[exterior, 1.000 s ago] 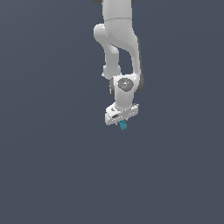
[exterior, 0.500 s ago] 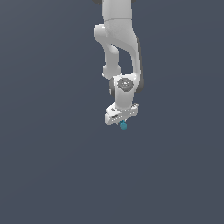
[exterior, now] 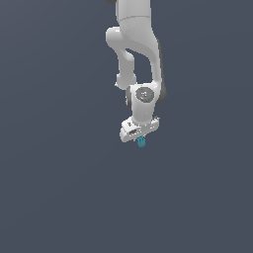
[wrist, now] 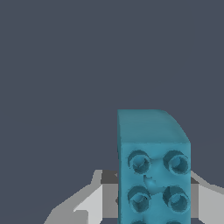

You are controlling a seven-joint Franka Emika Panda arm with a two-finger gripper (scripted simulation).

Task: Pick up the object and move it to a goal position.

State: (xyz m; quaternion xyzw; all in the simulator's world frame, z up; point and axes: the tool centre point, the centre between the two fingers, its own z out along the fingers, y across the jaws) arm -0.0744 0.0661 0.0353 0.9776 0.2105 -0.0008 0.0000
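Little has moved since a second ago: the arm (exterior: 136,54) has edged slightly to the right and the block (exterior: 141,143) has gone with it. In the exterior view the arm comes down from twelve o'clock, bends at the wrist near the centre, and ends in the gripper (exterior: 140,139) pointing down. The teal block pokes out just below the white hand, at about six o'clock from the wrist joint, tiny against the hand. Around it there is only flat dark grey; whether it touches a surface cannot be told from here.

The wrist view brings the block (wrist: 153,168) up close: a teal brick with round holes in pairs on the near face and a smooth face above. Pale grey fingers (wrist: 89,203) show on either side of it, hard against its flanks. The fingers are clenched on the block, grasping it by its two sides.
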